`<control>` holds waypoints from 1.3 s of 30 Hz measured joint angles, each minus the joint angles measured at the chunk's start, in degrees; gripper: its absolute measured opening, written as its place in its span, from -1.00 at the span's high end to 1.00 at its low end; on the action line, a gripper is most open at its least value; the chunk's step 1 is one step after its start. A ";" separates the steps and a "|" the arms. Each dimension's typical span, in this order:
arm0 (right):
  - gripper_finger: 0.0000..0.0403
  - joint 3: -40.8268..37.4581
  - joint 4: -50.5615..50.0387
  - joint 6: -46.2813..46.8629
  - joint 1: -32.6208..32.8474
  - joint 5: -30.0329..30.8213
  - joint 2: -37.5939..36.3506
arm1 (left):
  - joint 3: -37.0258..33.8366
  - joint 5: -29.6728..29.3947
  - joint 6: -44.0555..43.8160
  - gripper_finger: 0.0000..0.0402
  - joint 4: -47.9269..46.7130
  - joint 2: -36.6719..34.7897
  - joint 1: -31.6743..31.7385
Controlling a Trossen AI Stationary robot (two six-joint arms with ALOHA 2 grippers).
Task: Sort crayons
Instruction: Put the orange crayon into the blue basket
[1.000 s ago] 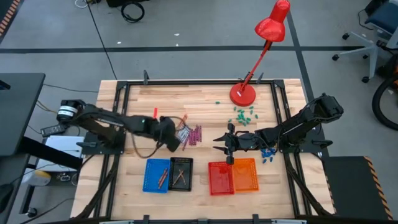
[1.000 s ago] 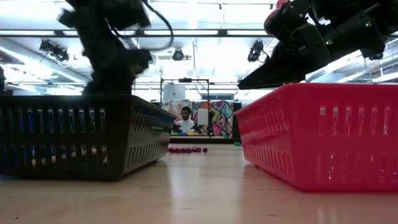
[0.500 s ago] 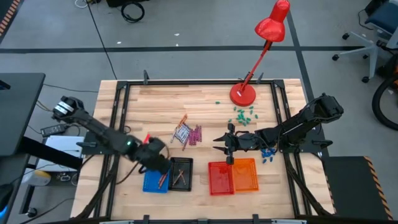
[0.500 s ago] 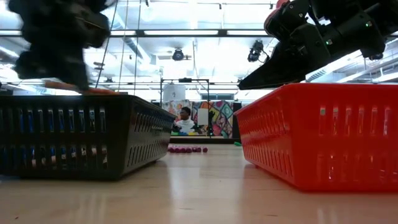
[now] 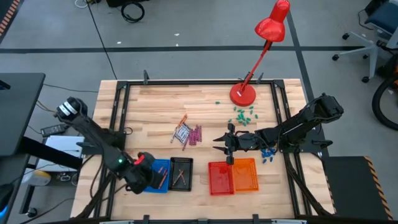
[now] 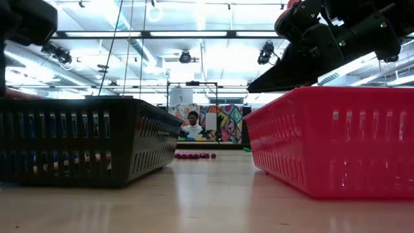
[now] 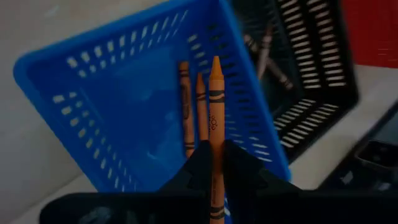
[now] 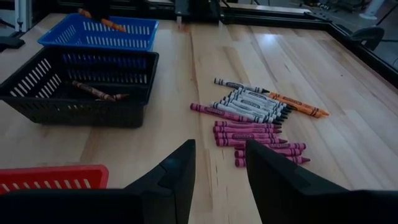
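Note:
My left gripper [image 5: 144,177] hangs over the left end of the blue basket [image 5: 157,176], shut on an orange crayon [image 7: 215,106]. Two orange crayons [image 7: 191,109] lie on the blue basket's floor. The loose crayons [image 5: 187,134], orange, grey-white and magenta, lie flat on the table's middle; they also show in the right wrist view [image 8: 255,118]. My right gripper [image 5: 226,142] is open and empty, above the table to the right of the pile, behind the red basket [image 5: 220,177]. My left gripper pinches the orange crayon's rear part [image 7: 216,163] between its two fingers. The crayon lies along the fingers, and its tip [image 7: 215,61] sticks out ahead of them. It is lifted clear and points slanting down into the blue basket.
A black basket [image 5: 181,173] with a few brown crayons stands right of the blue one. An orange basket [image 5: 245,173] stands beside the red one. A red lamp [image 5: 244,93], green bits [image 5: 243,114] and blue chunks [image 5: 268,154] are at the right.
My left gripper has gone from the crayon pile toward the table's near left, carrying the orange crayon, and now hangs over the blue basket. The pile stays where it was.

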 joint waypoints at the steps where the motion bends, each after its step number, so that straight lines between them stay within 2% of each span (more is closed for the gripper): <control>1: 0.29 0.00 0.01 0.01 0.00 0.00 0.00 | 0.00 0.82 -0.49 0.85 0.13 0.72 -0.12; 4: 0.29 0.00 0.13 0.02 0.00 0.00 0.00 | 0.00 3.69 -0.83 0.85 0.29 2.77 -0.14; 9: 0.29 0.00 0.48 0.03 0.00 0.00 0.00 | 0.00 4.03 -0.85 0.83 0.42 4.11 -0.16; 18: 0.29 0.00 0.51 0.04 0.00 -0.02 0.00 | 0.00 3.92 -0.68 0.53 0.44 4.08 -0.14; 22: 0.29 0.00 0.52 0.02 0.00 -0.04 0.00 | 0.00 3.65 0.67 0.48 0.98 3.51 0.08; 30: 0.29 0.00 0.96 0.04 0.00 -0.24 0.00 | 0.09 -0.74 13.46 0.47 5.64 0.56 5.23; 39: 0.29 0.00 0.99 0.04 0.00 -0.24 0.00 | 0.08 -4.26 28.73 0.47 5.60 0.24 16.40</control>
